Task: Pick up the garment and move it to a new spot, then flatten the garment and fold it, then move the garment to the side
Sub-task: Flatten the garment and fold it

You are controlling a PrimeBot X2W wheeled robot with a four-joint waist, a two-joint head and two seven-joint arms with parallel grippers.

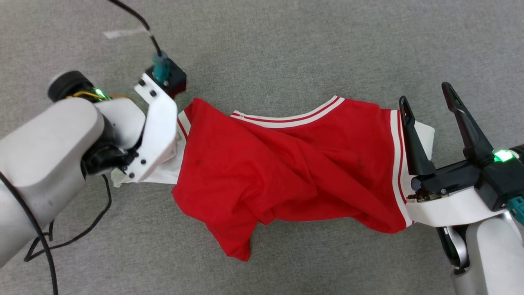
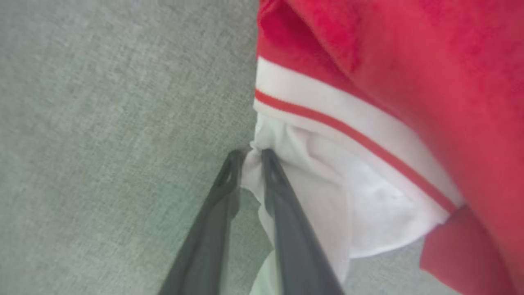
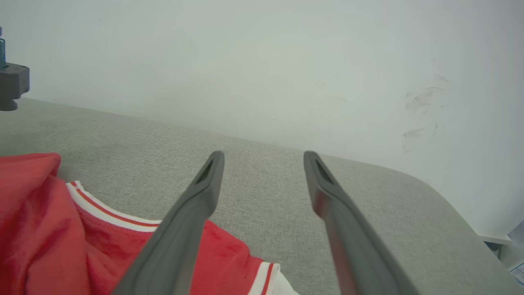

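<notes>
The garment (image 1: 286,164) is a red T-shirt with white sleeves and red-white striped trim, lying crumpled across the grey cloth surface. In the left wrist view my left gripper (image 2: 249,155) is shut on the edge of its white sleeve (image 2: 327,196), the cloth bunched between the two fingertips. From the head view that hand's fingers are hidden under the white wrist bracket (image 1: 157,131) at the garment's left end. My right gripper (image 1: 425,93) stands open over the garment's right sleeve, holding nothing. The right wrist view has those open fingers (image 3: 264,155) above the garment's striped edge (image 3: 110,217).
The grey cloth surface (image 1: 286,49) runs all around the garment. A black cable (image 1: 82,229) loops at the lower left. A strip of pale tape (image 1: 123,32) lies at the far left. A white wall (image 3: 286,61) rises behind the surface's rounded edge (image 3: 430,188).
</notes>
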